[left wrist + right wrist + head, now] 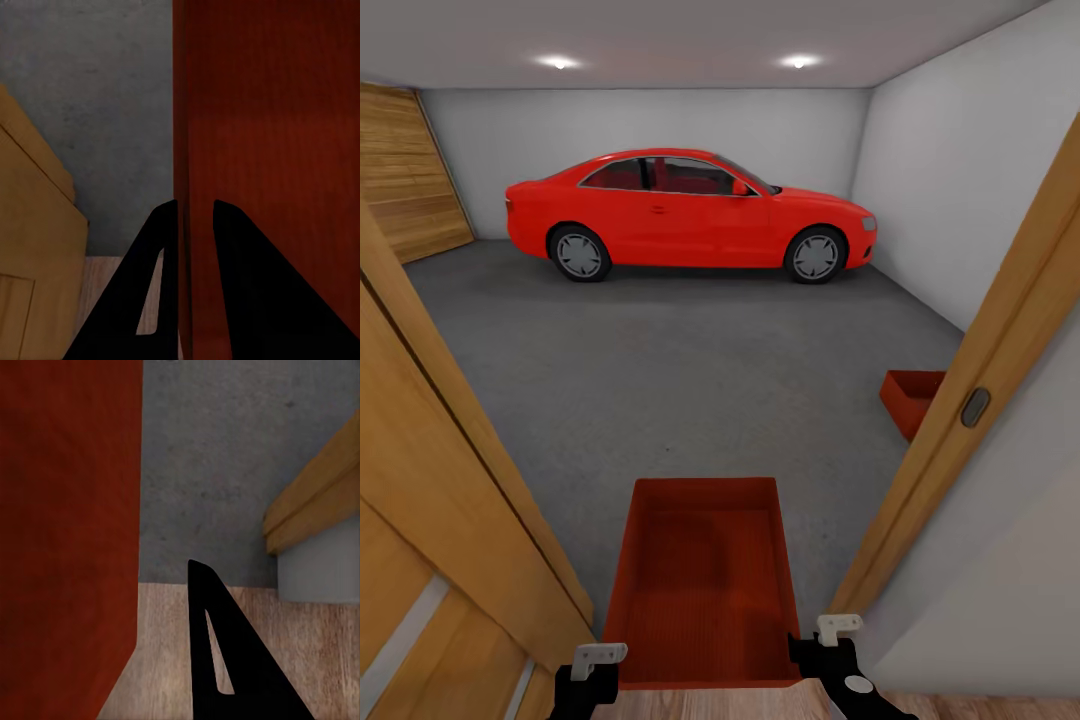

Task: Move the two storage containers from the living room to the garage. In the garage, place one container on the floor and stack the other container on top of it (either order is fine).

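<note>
I hold one orange-red storage container [705, 580] level in front of me, in the doorway to the garage. My left gripper [595, 665] is shut on its left wall, and the two black fingers straddle that wall [182, 112] in the left wrist view. My right gripper [825, 645] grips the right wall. In its wrist view one finger [217, 645] shows beside the container [67, 510], which hides the other. The second storage container [910, 395] sits on the dark grey concrete floor [660, 370] at the right, partly behind the door frame.
Wooden door-frame posts flank me closely, one on the left [440, 480] and one on the right [1000, 380]. A red coupe [690, 210] is parked across the far end. A wood-panelled door [405, 170] stands at the back left. Light wood planks [710, 705] lie under me.
</note>
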Motion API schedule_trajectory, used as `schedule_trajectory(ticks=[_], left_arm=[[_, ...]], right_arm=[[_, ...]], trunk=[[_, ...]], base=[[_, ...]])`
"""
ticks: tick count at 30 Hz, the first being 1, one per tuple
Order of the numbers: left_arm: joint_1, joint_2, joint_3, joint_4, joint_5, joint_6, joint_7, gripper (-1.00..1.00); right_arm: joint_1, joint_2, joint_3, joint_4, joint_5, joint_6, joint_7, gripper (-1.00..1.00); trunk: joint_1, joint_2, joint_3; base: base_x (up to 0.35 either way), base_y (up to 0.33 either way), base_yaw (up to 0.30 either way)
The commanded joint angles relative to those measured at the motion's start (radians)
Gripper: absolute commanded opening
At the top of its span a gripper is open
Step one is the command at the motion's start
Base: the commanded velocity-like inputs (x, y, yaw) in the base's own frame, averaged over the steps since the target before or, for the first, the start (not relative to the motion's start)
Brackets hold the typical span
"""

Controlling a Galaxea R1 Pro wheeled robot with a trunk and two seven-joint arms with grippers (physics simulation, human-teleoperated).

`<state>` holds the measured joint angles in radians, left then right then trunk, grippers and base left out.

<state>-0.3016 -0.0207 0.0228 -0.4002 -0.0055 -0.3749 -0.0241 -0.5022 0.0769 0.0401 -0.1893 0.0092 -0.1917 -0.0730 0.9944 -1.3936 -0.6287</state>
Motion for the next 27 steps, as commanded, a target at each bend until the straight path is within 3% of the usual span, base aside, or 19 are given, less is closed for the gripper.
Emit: schedule_trajectory(ticks=[1, 10, 20, 27], left_arm=[[-0.001, 0.001, 0.016, 0.000, 0.011, -0.002, 0.009, -1.00], [-0.001, 0.001, 0.016, 0.000, 0.011, -0.002, 0.009, -1.00], [-0.001, 0.001, 0.016, 0.000, 0.011, -0.002, 0.009, -1.00], [-0.001, 0.001, 0.016, 0.000, 0.011, -0.002, 0.009, -1.00]], right_arm=[[-0.001, -0.016, -0.006, 0.001, 0.000, -0.003, -0.011, -1.00], [-0.001, -0.016, -0.006, 0.001, 0.000, -0.003, -0.011, -1.00], [-0.001, -0.016, -0.006, 0.001, 0.000, -0.004, -0.011, -1.00], [-0.001, -0.016, -0.006, 0.001, 0.000, -0.003, -0.011, -1.00]], trunk=[[0.000, 0.000, -0.001], [0.000, 0.000, -0.001], [0.000, 0.000, -0.001], [0.000, 0.000, -0.001]], base=[[0.080, 0.000, 0.000], [0.260, 0.000, 0.000], [0.068, 0.000, 0.000], [0.253, 0.000, 0.000]])
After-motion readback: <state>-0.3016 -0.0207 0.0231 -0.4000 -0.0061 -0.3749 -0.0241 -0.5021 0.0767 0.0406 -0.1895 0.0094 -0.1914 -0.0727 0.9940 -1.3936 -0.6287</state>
